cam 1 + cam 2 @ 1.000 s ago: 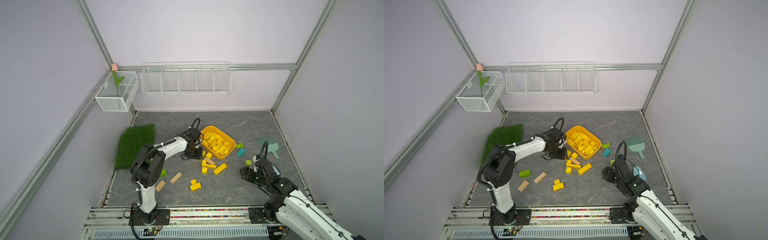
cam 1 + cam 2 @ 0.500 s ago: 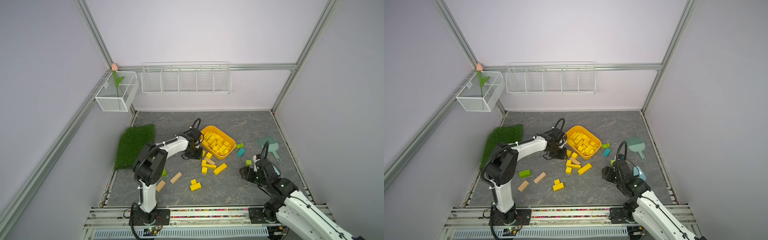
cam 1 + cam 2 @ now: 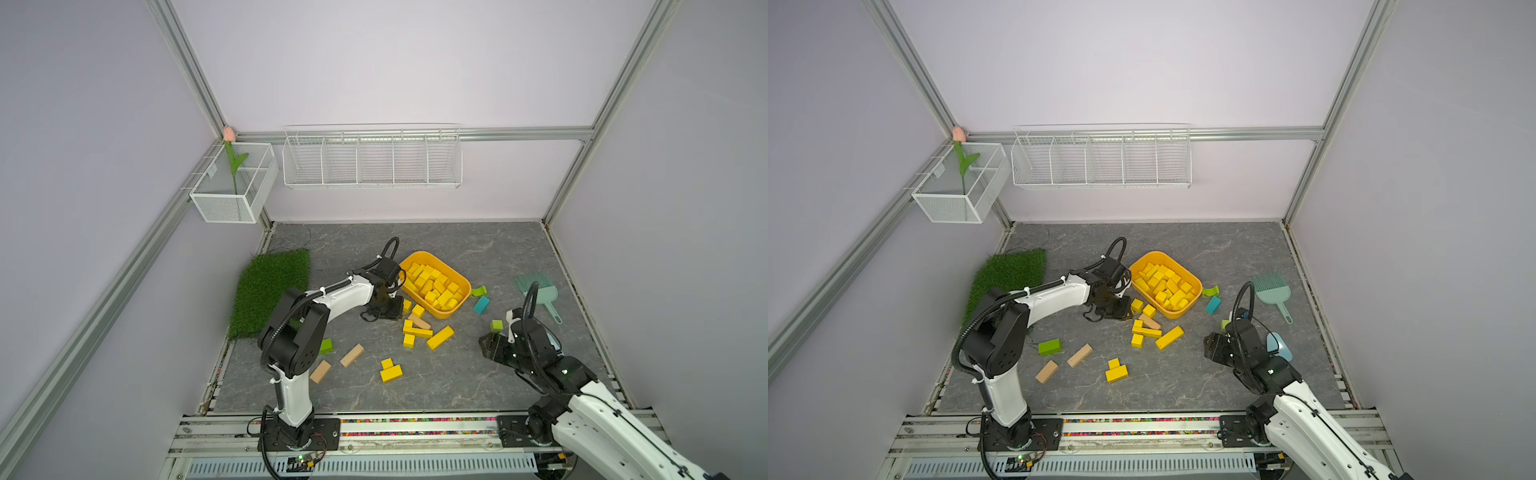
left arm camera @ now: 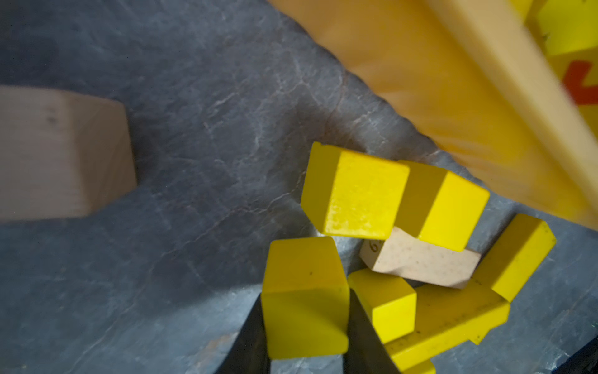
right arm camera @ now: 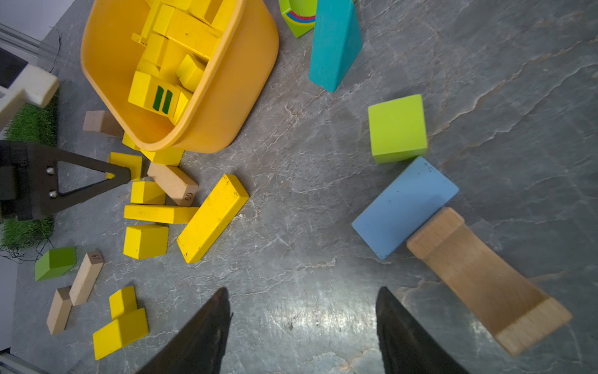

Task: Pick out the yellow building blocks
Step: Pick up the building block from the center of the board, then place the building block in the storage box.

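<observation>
Beside the yellow-orange tub [image 5: 233, 97], the left gripper [image 4: 305, 296] clamps a yellow cube [image 4: 302, 275] between its dark fingers [image 4: 249, 343], at the edge of a loose cluster of yellow building blocks [image 5: 212, 217] mixed with a tan block [image 5: 173, 183] on the grey floor [image 5: 323, 226]. Most yellow pieces lie heaped inside the tub; a yellow pair [image 3: 390, 371] sits farther from it. Away from the tub, the right gripper [image 5: 302, 288] hangs with jaws spread wide above the floor.

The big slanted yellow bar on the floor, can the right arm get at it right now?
Probably yes: the right pincer stands open and empty, with only bare grey floor between it and the big slanted yellow bar.
</observation>
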Available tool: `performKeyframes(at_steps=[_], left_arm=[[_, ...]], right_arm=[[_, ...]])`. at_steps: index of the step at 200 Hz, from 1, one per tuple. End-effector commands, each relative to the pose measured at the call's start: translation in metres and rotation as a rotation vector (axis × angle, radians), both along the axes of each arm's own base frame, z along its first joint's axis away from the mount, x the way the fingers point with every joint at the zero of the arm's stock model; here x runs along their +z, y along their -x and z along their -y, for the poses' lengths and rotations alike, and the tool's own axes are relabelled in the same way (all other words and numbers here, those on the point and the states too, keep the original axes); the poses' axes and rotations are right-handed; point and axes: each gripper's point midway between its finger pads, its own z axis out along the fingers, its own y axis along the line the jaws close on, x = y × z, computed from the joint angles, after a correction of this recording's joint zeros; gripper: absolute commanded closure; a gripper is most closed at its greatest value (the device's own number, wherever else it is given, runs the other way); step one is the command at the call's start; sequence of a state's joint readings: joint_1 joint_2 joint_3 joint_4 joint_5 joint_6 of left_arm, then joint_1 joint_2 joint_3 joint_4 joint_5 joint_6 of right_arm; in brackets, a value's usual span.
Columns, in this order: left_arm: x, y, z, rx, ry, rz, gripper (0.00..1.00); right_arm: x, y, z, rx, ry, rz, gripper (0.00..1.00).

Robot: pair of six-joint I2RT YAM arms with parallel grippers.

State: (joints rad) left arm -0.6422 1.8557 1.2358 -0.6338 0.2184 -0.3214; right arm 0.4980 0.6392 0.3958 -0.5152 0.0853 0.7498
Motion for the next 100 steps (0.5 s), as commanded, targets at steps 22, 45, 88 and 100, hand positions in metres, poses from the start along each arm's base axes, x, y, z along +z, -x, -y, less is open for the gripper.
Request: performKeyframes(at_steps=[22, 45, 88, 100], left_arm=[[0.029, -0.015, 0.008, 0.01, 0.033, 0.076, 0.71], [0.049, -0.03, 0.02, -0.002, 0.051, 0.098, 0.72], [0.082, -0.063, 0.037, -0.036, 0.021, 0.144, 0.72], [0.081, -0.071, 0.041, -0.047, 0.0, 0.142, 0.72]], right_arm=[[0.001, -0.004, -0.004, 0.006, -0.014, 0.009, 0.28], [0.001, -0.005, -0.004, 0.01, -0.014, 0.012, 0.28], [0.002, -0.004, -0.003, 0.01, -0.019, 0.025, 0.28], [0.002, -0.004, -0.003, 0.009, -0.021, 0.028, 0.27]])
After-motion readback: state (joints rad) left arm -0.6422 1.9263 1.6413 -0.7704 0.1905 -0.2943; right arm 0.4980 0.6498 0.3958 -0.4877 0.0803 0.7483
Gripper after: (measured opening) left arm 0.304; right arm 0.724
